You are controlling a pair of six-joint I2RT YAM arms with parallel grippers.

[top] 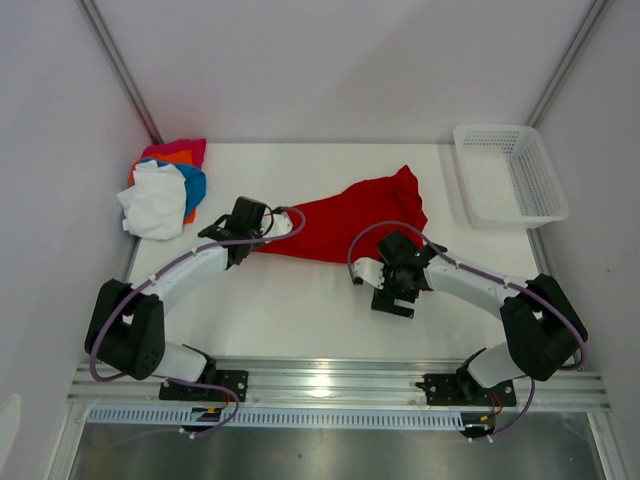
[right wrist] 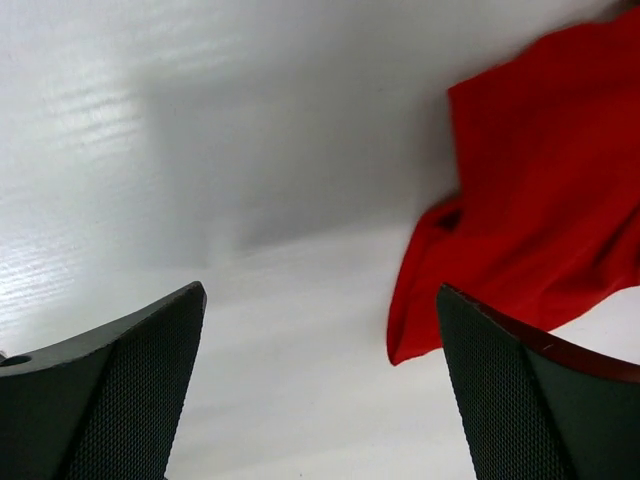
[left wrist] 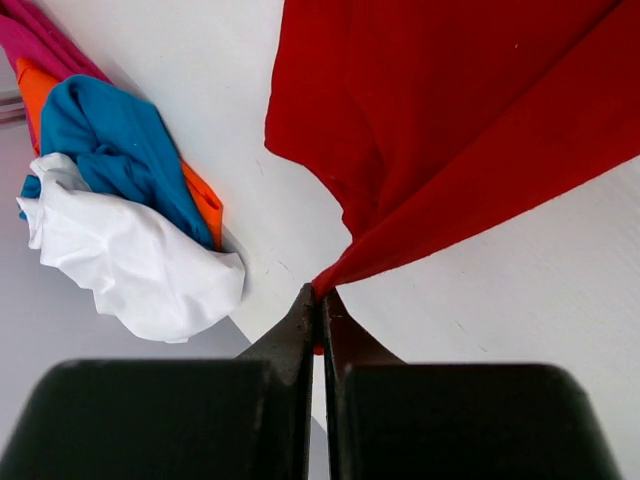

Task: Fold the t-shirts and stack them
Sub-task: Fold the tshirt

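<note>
Now the left gripper (left wrist: 318, 296) is clenched on a corner of the red t-shirt (top: 350, 215), which lies bunched near the white mesh basket (top: 490, 128), on its left. The pinched corner is at the end farthest from the basket, and the other t-shirts (top: 160, 195) are heaped farther still. The right gripper (right wrist: 320, 295) hangs released and empty at the shirt's near edge; I judge it should pinch the corner nearer the basket, low, so both can draw the cloth flat evenly.
</note>
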